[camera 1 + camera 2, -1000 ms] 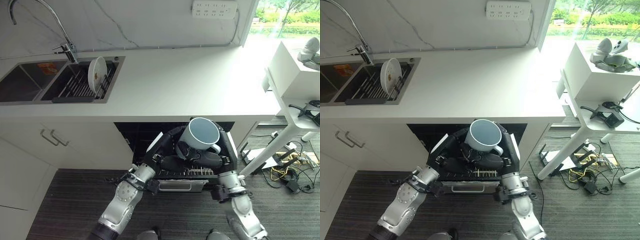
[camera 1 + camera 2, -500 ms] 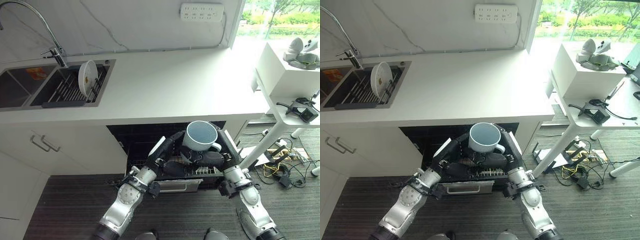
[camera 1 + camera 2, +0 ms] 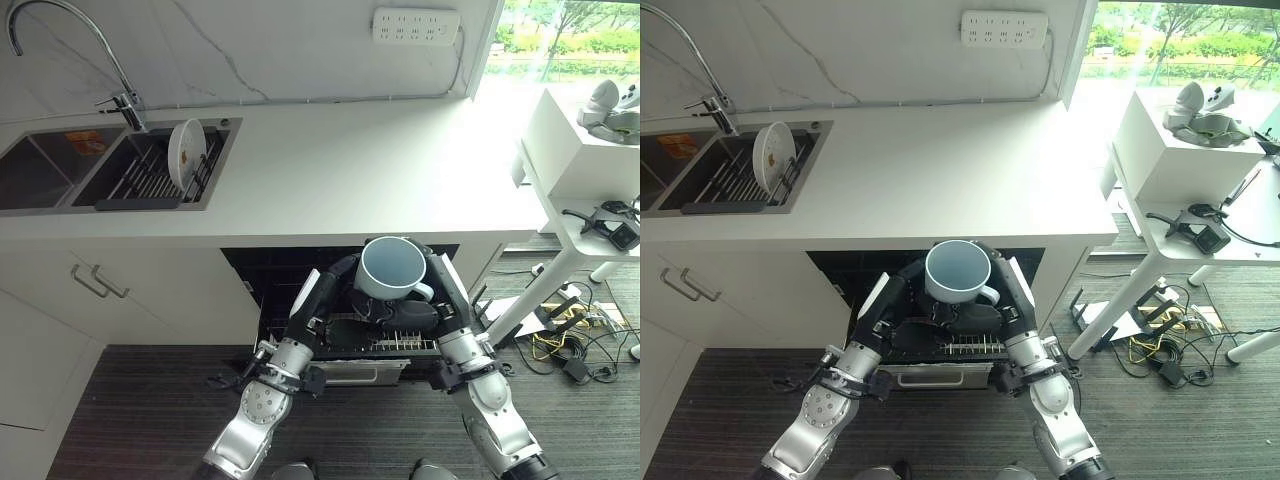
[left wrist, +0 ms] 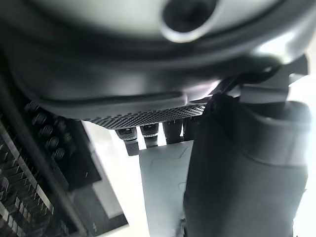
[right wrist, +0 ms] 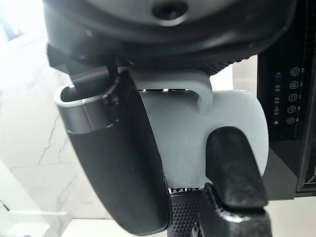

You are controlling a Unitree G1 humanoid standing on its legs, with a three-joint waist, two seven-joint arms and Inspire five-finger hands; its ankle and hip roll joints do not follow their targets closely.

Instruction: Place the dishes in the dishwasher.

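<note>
A white mug with a blue-grey inside is held upright over the open dishwasher's rack. My right hand is at its side, by the handle; in the right wrist view its thumb lies across the mug's side. My left hand reaches in from the other side, and its thumb presses on the mug's pale wall. A white plate stands on edge in the sink's drying rack.
The dishwasher drawer's front panel sticks out under the white countertop. A sink with a tap is at the far left. Cabinet doors with handles lie below it. A white side table stands to the right.
The whole picture has shifted, so the camera moved. The mug stays held by both hands over the rack, at about the same place.
</note>
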